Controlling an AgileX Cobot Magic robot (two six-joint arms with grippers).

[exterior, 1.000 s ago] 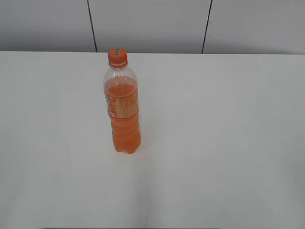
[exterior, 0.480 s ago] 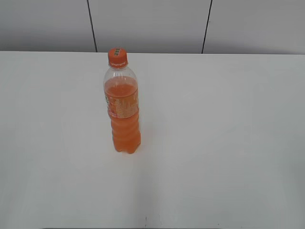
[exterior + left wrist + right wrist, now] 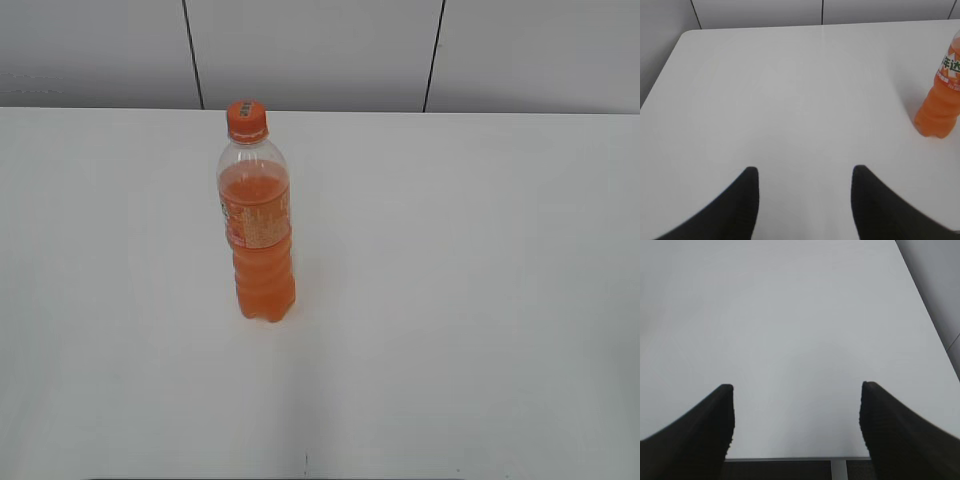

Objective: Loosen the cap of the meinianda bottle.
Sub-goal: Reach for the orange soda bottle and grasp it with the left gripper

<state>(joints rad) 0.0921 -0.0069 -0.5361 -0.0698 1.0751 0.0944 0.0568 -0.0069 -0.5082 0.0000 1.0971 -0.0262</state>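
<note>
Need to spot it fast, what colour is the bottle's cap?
Orange: the cap shows best in the exterior view.

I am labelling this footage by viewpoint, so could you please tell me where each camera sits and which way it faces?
Exterior view: raised at the table's near edge, looking down at a slant toward the back wall; the bottle with its cap stands upright; no robot parts show.
Left wrist view: behind the left gripper, facing across the table; open fingers frame bare tabletop, bottle at the right edge.
Right wrist view: behind the right gripper, looking down over the table's edge; open fingers, no bottle.
Exterior and left wrist views share the bottle.
</note>
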